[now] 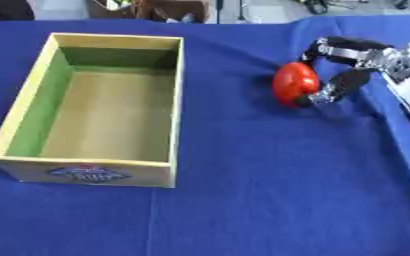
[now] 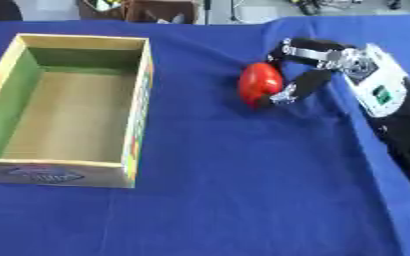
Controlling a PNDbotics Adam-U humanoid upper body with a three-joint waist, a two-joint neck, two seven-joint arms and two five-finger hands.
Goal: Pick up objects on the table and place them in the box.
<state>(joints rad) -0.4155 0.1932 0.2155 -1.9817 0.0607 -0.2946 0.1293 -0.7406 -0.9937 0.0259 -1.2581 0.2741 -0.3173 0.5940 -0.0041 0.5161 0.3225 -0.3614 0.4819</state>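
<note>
Your right hand (image 1: pixel 344 75) had its fingers curled round the red object (image 1: pixel 294 83) with the blue table (image 1: pixel 270 190) beneath, well right of the wooden box (image 1: pixel 175 100), which sat empty, so nothing was delivered.

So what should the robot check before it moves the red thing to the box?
1. Right hand curled round the red object: ok.
2. Object off the blue cloth: cannot tell.
3. Box open on top, nothing seen inside: ok.
4. Cloth between object and box bare: ok.
5. Left hand out of the way: ok, it shows in neither view.
</note>
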